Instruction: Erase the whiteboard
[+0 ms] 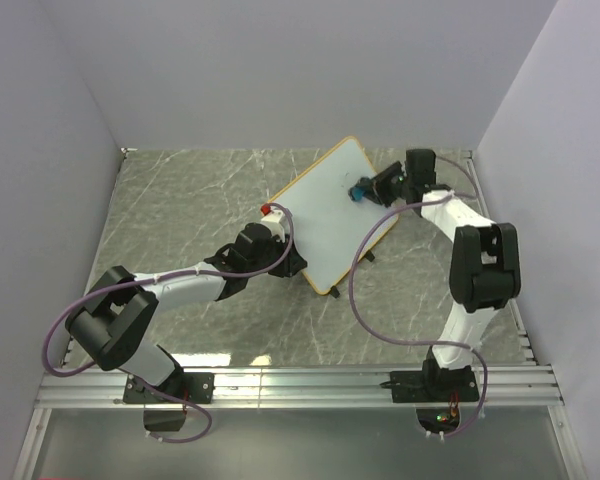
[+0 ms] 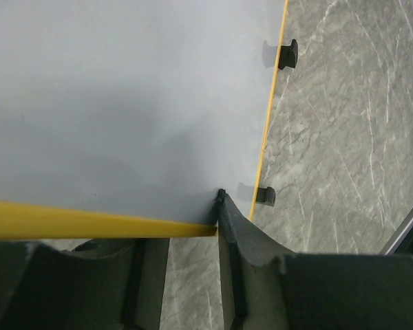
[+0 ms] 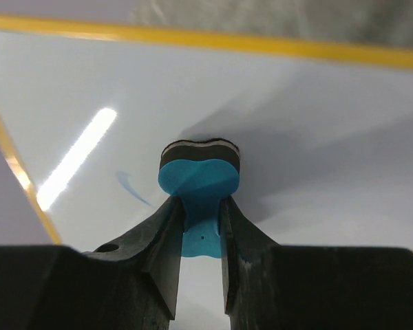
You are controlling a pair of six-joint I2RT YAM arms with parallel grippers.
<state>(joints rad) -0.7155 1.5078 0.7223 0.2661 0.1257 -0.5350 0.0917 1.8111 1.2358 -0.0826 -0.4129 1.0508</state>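
The left tool [image 2: 138,235] was clenched on the whiteboard [image 1: 325,215] at its yellow edge; the right tool [image 3: 201,206] gripped a blue eraser [image 3: 198,175] against its face, near a blue mark [image 3: 132,187]

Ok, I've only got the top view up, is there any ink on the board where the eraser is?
Observer: Yes. The right wrist view shows one short blue stroke on the board, just left of the eraser.
Operator: Does the right gripper really have the eraser?
Observer: It does. The right gripper pinches the blue tab between both fingers, with the dark pad end toward the board.
Operator: And the left one?
Observer: The left gripper is clamped over the yellow frame, and the stretch of board in its view shows no ink.
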